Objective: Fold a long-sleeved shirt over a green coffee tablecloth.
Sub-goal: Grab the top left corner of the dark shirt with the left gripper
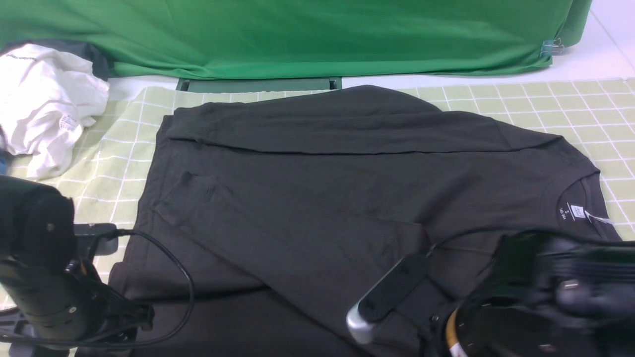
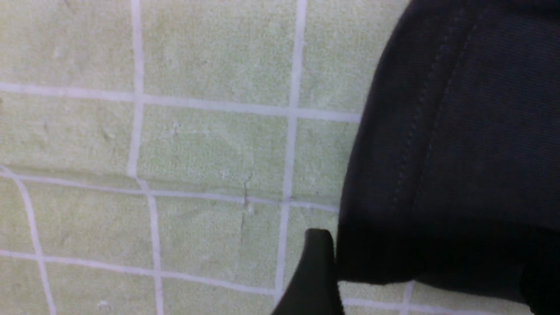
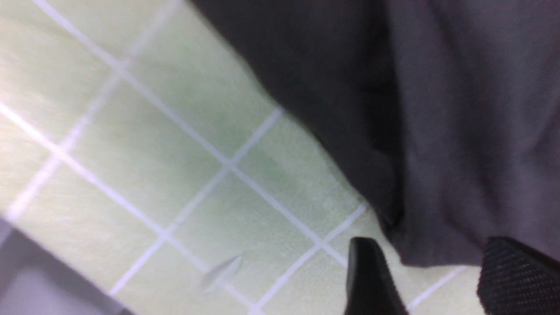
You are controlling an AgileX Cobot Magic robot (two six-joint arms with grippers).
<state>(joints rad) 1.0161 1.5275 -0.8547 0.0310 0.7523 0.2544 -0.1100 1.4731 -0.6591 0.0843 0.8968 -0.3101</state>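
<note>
Grid-printed pale green tablecloth [image 1: 545, 114] is covering the tabletop, and the black long-sleeved shirt [image 1: 322, 188] is lying flat across its middle. Nearest the camera, the left arm [image 1: 34, 258] is hovering by the shirt's hem corner and the right arm [image 1: 545, 297] by its shoulder end.

The left jaws are standing wide apart and gripping nothing, with one finger [image 2: 316, 271] hanging over bare cloth just beside the stitched hem [image 2: 415, 131]. The right jaws are also standing apart, their fingers [image 3: 369, 280] straddling a loose corner of the shirt without pinching it.

Judging by this, a grab of the near edge is coming up, for a fold away from the robot. Doing it well is probably going to mean closing both jaws on every layer together, lifting level and carrying the edge over evenly, so the sleeve [image 1: 278, 238] lying slantwise on the body is not sliding off.

Farther out, the second sleeve [image 1: 337, 126] is lying along the far edge, and the collar with its white neck label [image 1: 577, 210] is pointing right. The knit is looking matte, soft and lightly creased.

Beyond, a crumpled white garment [image 1: 44, 104] is sitting far left, and a plain green backdrop [image 1: 297, 34] is hanging behind.
</note>
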